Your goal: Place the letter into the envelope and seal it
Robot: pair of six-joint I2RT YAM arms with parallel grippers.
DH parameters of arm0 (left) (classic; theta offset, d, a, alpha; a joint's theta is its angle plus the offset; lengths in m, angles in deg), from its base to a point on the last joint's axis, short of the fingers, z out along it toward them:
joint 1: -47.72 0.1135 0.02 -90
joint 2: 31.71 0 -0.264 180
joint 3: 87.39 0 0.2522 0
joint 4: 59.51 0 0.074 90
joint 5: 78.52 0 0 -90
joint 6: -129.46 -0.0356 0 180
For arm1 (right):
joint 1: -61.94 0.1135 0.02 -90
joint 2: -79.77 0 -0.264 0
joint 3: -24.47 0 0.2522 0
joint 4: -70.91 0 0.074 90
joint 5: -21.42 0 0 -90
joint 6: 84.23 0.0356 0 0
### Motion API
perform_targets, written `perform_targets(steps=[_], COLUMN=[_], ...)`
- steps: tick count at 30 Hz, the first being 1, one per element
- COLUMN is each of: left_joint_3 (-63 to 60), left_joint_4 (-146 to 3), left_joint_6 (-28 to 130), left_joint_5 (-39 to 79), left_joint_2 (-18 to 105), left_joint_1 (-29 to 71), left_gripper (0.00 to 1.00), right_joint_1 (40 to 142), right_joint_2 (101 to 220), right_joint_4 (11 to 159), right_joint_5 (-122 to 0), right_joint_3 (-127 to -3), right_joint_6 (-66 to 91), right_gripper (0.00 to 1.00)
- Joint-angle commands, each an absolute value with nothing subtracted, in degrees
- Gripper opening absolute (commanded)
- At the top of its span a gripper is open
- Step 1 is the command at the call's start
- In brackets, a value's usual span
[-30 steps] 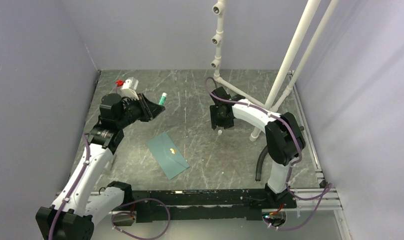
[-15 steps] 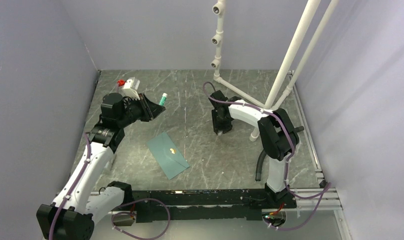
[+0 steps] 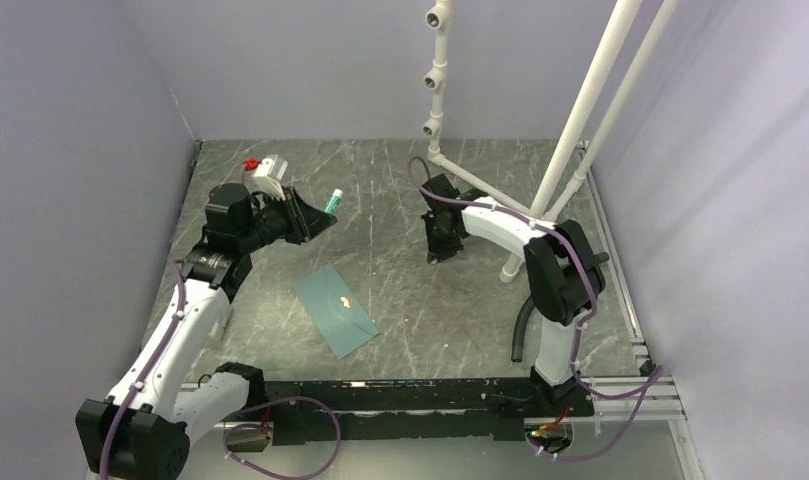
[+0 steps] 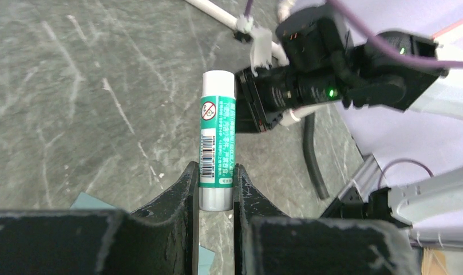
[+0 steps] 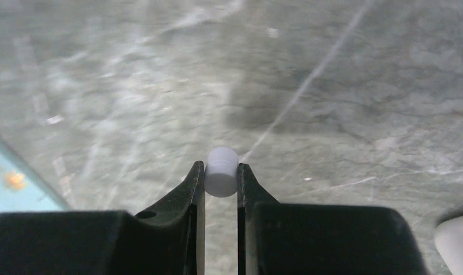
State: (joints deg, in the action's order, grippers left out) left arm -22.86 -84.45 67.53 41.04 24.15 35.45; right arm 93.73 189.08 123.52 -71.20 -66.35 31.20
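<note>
The envelope (image 3: 335, 310) lies flat on the grey, scratched table (image 3: 400, 180), left of centre and towards the near side, turned at a slant with a small gold mark (image 3: 344, 302) on its upper face. Neither arm touches it.

The left hand (image 4: 216, 169) hangs above the table on the far left, beyond the envelope. Its two fingers are closed tightly on the lower end of a green-and-white glue stick (image 4: 216, 143), which juts out past the fingertips with its white end pointing away. In the left wrist view the right arm's dark wrist sits just behind the tube.

The right hand (image 5: 220, 167) is near the middle of the table, to the right of the envelope and well apart from it, pointing downward. Its fingers pinch a small white cap (image 5: 221, 173) at their very tips, with bare table below; a teal corner of the envelope shows at the left edge of that view.

A white pipe frame (image 3: 580, 110) rises from the far right of the table, just behind the right arm, and a black hose (image 3: 523, 325) hangs by that arm's base.
</note>
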Motion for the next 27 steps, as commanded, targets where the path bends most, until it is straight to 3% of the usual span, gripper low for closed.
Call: perform_targets(steps=[1,8,12,16,27], left_joint_3=[-20.52,-18.01,-16.63,-15.01,-14.56], left_joint_4=[-79.99,-76.14,-74.32,-73.85,-71.51], left_joint_6=[62.44,61.82,63.13,64.41,65.96], left_joint_5=[53.54,66.19,73.66,79.72,79.56], left_joint_2=[25.28,27.43,28.96,29.89,28.58], left_joint_1=[35.6,35.6,35.66,35.68,35.68], left_gripper=[0.02,0.02,0.03,0.02,0.03], right_joint_1=[93.25,93.05,93.05,93.04,92.96], right_joint_2=[179.53,171.07,166.02,163.89,162.95], right_joint_4=[117.54,103.59,87.01,76.31,70.98], right_joint_5=[-55.17,-17.96,-6.04,-1.46,-1.95], right_joint_3=[-71.54,-73.18,-68.48,-66.46,-64.46], right_joint_6=[26.85,27.38,35.76,40.87,44.94], right_gripper=[0.0,0.0,0.0,0.0,0.0])
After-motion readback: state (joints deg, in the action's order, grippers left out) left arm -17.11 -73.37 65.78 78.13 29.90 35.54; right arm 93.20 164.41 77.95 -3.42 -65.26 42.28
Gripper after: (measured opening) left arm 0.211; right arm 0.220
